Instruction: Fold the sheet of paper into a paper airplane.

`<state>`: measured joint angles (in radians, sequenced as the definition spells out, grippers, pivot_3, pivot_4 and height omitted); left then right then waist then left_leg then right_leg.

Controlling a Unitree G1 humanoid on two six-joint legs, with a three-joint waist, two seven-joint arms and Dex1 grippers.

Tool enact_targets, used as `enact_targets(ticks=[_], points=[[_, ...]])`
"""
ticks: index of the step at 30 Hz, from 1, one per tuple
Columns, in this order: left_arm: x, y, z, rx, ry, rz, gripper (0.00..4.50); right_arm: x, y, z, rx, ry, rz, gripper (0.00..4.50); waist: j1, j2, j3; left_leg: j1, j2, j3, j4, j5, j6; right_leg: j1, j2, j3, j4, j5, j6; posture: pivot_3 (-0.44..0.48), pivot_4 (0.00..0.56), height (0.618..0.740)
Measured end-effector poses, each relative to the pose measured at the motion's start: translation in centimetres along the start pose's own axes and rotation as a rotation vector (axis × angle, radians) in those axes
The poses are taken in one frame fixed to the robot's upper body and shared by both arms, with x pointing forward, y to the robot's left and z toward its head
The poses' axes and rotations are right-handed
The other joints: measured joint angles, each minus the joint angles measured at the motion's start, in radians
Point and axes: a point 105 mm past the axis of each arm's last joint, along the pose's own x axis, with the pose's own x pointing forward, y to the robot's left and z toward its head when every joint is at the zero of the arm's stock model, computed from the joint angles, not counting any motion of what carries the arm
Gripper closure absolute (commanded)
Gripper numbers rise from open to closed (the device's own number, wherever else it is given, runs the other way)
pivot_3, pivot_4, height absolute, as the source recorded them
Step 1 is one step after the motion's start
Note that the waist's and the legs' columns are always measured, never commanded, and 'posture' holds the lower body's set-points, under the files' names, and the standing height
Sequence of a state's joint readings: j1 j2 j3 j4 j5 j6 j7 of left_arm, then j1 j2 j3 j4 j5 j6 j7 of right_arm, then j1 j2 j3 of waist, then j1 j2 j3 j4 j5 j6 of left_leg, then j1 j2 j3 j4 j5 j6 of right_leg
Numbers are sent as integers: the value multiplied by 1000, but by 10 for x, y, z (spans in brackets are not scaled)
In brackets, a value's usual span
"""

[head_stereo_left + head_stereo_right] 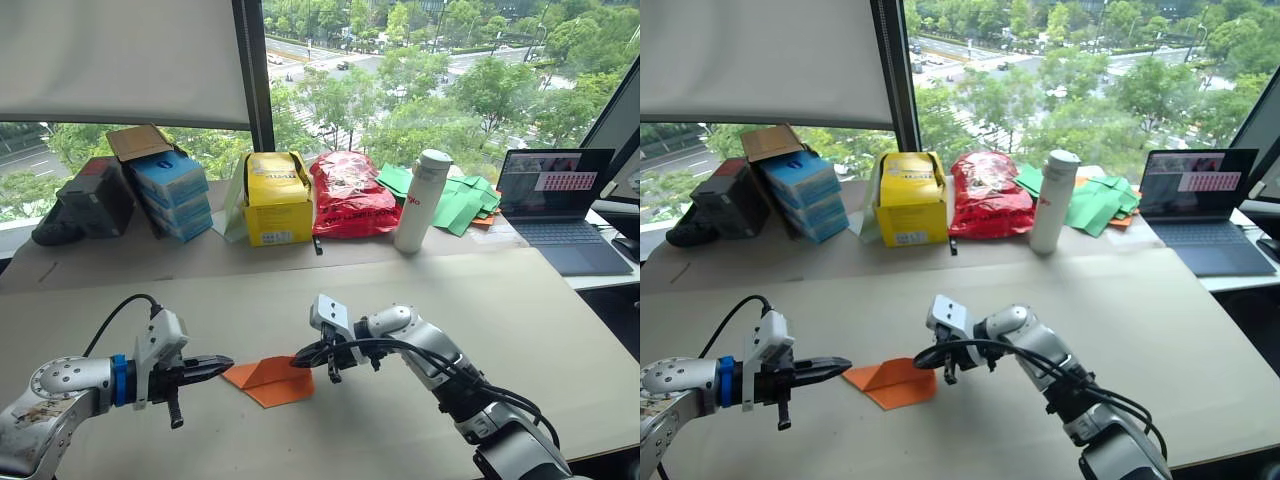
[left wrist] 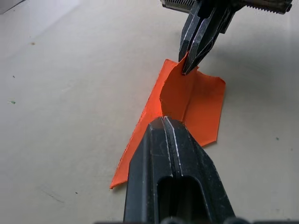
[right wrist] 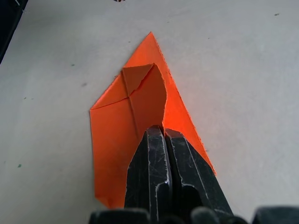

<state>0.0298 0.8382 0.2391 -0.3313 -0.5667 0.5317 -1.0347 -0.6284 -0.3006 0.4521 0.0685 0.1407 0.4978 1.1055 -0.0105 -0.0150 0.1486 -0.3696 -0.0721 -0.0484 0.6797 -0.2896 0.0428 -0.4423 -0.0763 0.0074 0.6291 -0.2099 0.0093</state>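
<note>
Left eye view has the thin bright orange sheet of paper (image 1: pixel 268 380), creased and partly folded to a point, lying on the beige table (image 1: pixel 500 310) between both arms. The right gripper (image 1: pixel 303 356) pinches a raised flap at the sheet's right edge. The left gripper (image 1: pixel 222 364) has its fingers pressed together beside the sheet's left tip, gripping nothing visible.

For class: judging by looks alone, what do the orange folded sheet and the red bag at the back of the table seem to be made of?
The sheet of paper: thin matte paper, judging by its sharp creases and slightly ragged edges. The red bag: probably thin plastic film, since it looks glossy and crinkled with bright highlights, though a coated foil can't be ruled out.
</note>
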Motion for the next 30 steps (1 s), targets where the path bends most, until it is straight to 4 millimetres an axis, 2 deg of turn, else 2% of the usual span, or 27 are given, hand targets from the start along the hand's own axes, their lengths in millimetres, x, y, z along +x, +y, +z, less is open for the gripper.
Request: enact_targets(ticks=[3,5,9,13,16,18,19,22,24,30], points=[[4,14,14,-23,-89,44,4500,-8,-1,25,-160,-86,-69,4463,-2,0,0,0,0,0,0,2,-4,0,0,0,1,0,0,0,150,740],[4,23,22,-39,-133,72,4500,-17,-7,32,-331,-88,-175,4463,-2,0,0,0,0,0,0,3,-5,0,0,0,1,0,0,0,150,740],[1,35,34,-85,-199,106,4500,-26,-5,31,-642,-83,-353,4463,-3,0,0,0,0,0,0,4,-6,-1,1,0,1,0,0,0,150,740],[2,40,40,-85,-221,114,4500,-16,13,16,-915,-40,-426,4463,-7,-1,0,0,-1,3,0,4,-7,-2,1,0,2,0,0,0,150,740],[5,39,38,-96,-210,100,4500,-17,12,12,-1100,-2,-498,4463,-7,-1,0,1,-1,4,0,5,-9,-2,2,1,3,0,0,0,150,740],[6,37,37,-98,-206,87,4500,-15,14,3,-1126,24,-461,4463,-6,-1,0,2,-1,3,0,5,-9,0,2,1,3,0,0,0,150,740],[7,37,37,-99,-204,83,4500,-11,21,-8,-1121,39,-388,4463,-6,-2,0,2,-1,3,0,5,-9,1,3,2,2,0,0,0,150,740],[6,35,36,-95,-188,65,4500,0,37,-24,-1082,38,-268,4463,-6,-2,0,2,0,2,0,5,-8,1,3,2,2,0,0,0,150,740],[6,32,35,-88,-171,44,4500,2,42,-25,-1090,33,-232,4463,-6,-2,0,2,0,2,1,5,-7,2,2,3,2,0,0,0,150,740],[-3,13,10,-102,-39,-48,4500,-2,39,-28,-1094,45,-186,4463,-8,-3,0,2,0,2,0,4,-7,1,3,2,2,0,0,0,150,740]])
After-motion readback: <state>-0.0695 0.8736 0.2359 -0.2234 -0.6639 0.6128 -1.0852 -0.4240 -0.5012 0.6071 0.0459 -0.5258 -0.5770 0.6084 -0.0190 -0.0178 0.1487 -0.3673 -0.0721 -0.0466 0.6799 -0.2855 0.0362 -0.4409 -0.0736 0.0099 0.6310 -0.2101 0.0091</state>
